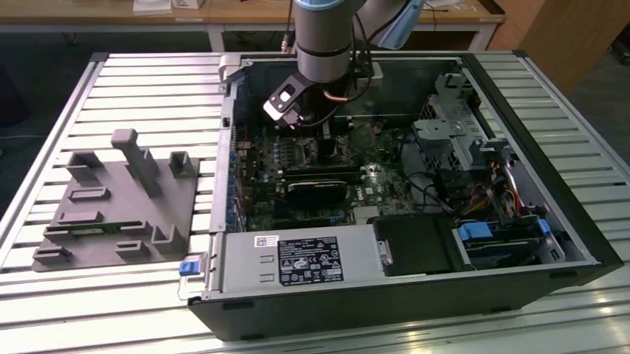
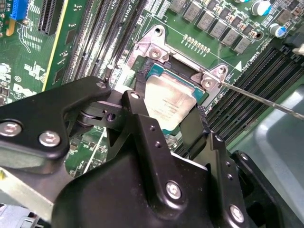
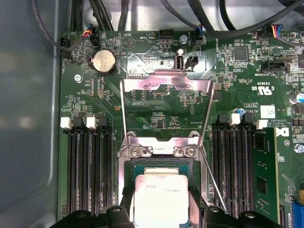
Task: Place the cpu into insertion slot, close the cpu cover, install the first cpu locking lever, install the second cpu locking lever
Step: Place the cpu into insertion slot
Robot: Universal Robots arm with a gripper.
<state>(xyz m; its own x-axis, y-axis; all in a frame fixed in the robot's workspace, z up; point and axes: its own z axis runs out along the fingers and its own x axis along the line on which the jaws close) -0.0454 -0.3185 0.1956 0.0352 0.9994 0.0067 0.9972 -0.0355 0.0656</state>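
Observation:
The cpu (image 2: pixel 170 102), a square chip with a dull silver top, sits between my two black fingers (image 2: pixel 137 108), right over the insertion slot (image 2: pixel 153 70). My gripper (image 2: pixel 166 114) is shut on its two opposite edges. In the first wrist view the cpu (image 3: pixel 159 197) lies at the slot (image 3: pixel 161 164) with the gripper (image 3: pixel 160 211) around it. The cpu cover (image 3: pixel 137 84) stands flipped open behind the slot. A thin locking lever (image 2: pixel 256 99) sticks out unlatched. In the exterior view the gripper (image 1: pixel 320 147) reaches down inside the computer case (image 1: pixel 551 221).
Long black memory slots (image 3: pixel 90 175) flank the socket on both sides, and a coin battery (image 3: pixel 103 61) and cables (image 3: pixel 104 14) lie beyond the cover. A grey fixture block (image 1: pixel 118 199) rests on the slatted table at the exterior view's left. A power supply (image 1: pixel 295 262) fills the case's near side.

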